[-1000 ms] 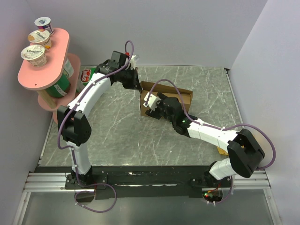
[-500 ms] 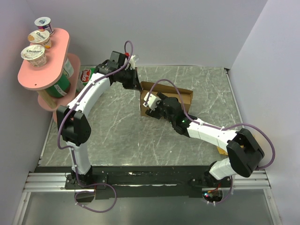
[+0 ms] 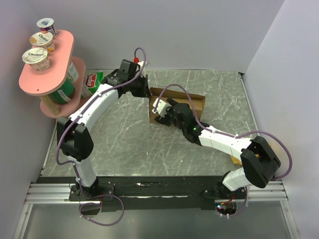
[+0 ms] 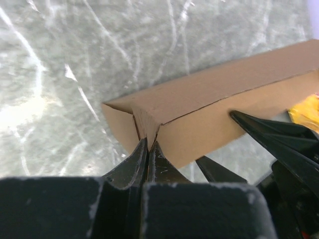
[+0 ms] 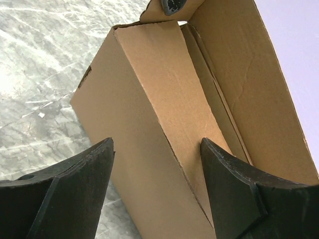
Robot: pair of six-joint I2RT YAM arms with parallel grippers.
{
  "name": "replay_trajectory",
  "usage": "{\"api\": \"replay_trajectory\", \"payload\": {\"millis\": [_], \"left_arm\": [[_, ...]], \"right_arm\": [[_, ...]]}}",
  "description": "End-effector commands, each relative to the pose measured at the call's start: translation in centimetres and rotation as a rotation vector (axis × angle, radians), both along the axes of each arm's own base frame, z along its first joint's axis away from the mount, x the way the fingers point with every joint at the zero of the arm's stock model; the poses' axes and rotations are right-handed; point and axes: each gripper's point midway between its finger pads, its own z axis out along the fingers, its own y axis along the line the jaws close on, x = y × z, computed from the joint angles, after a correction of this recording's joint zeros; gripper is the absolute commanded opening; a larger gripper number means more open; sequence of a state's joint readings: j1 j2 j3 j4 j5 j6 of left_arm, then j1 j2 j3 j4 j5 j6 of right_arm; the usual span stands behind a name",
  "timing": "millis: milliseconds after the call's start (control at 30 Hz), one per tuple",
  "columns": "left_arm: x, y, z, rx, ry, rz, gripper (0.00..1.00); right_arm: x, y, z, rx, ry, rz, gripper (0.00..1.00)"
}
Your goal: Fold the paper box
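Currently the paper box sits just above the centre of the top view on the grey marbled table. It is plain brown corrugated card, partly erected: one long side wall is folded over and standing, and the broad panel beside it leans open. The left gripper is at the box's upper-left corner, fingers pressed together on a small corner tab. The right gripper has its fingers spread wide, straddling the folded wall; contact with the card cannot be told. A pink shelf with yogurt cups stands at the upper left of the frame.
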State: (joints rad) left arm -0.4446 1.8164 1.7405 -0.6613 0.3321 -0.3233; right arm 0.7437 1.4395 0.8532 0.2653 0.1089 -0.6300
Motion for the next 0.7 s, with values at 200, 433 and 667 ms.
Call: {"api": "replay_trajectory", "payload": {"millis": [200,433,667], "left_arm": [[-1.9,-0.2,-1.4,0.157,-0.129,0.074,0.01],[-3.0,-0.4,-2.8,0.181,-0.162,0.070,0.01],[-3.3,-0.1,-3.9,0.192,-0.160,0.062,0.01]], "right_arm": [[-2.1,0.4,-4.7,-0.050,0.163,0.038,0.76],[-2.0,0.4,-4.3,-0.027,0.163,0.024,0.76],[-1.9,0.6,-2.9,0.022,0.175,0.008,0.75]]}}
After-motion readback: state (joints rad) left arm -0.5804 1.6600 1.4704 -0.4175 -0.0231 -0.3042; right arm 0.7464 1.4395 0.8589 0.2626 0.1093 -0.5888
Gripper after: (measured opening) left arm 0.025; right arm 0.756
